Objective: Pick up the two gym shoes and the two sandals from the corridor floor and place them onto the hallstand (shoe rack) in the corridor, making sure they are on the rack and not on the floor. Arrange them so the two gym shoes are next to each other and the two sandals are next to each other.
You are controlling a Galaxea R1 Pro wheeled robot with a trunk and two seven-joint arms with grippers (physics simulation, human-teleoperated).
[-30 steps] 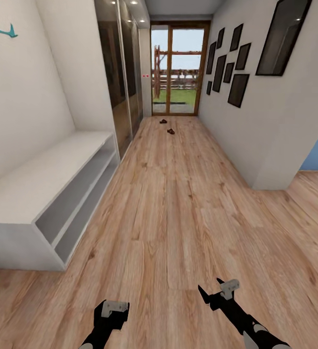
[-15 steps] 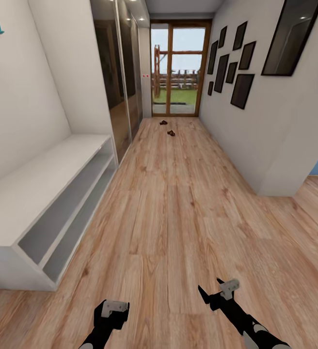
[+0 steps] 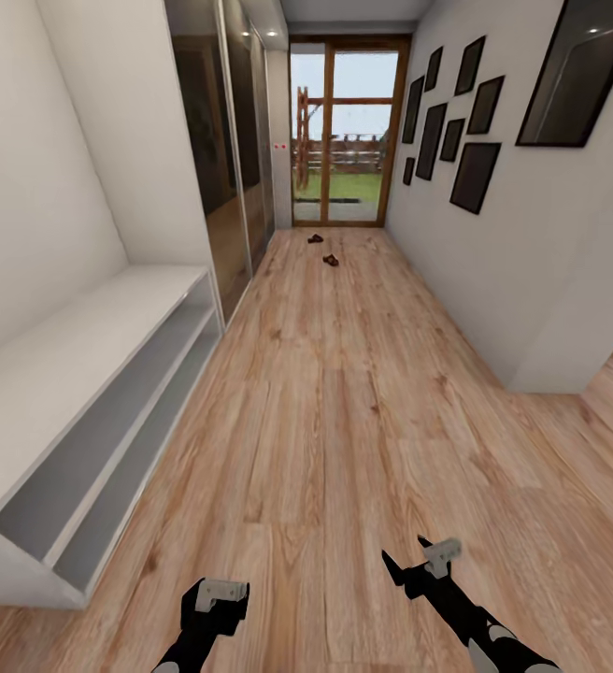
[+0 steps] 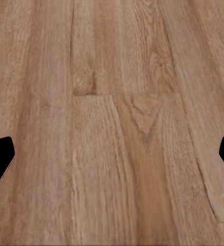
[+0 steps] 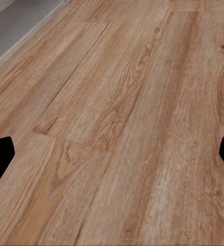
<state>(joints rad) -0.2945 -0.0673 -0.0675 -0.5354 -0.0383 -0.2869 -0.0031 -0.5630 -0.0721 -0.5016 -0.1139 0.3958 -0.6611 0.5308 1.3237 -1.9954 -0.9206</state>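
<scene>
Far down the corridor floor (image 3: 344, 393), near the glass door, lie two small brown sandals, one (image 3: 315, 238) just behind the other (image 3: 331, 261). The gym shoes are out of view; the hallstand is the low white unit along the left wall. My left gripper (image 3: 215, 598) and right gripper (image 3: 417, 559) hang low over bare planks at the near edge of the head view, far from the sandals. Both are open and hold nothing. In the left wrist view the left gripper (image 4: 112, 159) has its black fingertips wide apart over wood. The right gripper (image 5: 112, 159) stands the same way in the right wrist view.
A low white unit (image 3: 73, 374) with two open shelf levels runs along the left wall. Beyond it are dark mirrored wardrobe doors (image 3: 222, 140). Framed pictures (image 3: 456, 131) hang on the right wall, whose corner (image 3: 531, 374) juts out. A glass door (image 3: 344, 131) ends the corridor.
The whole view has shifted forward along the corridor, so the white unit sits lower and further left and the sandals look slightly nearer. Both arms hold the same pose.
</scene>
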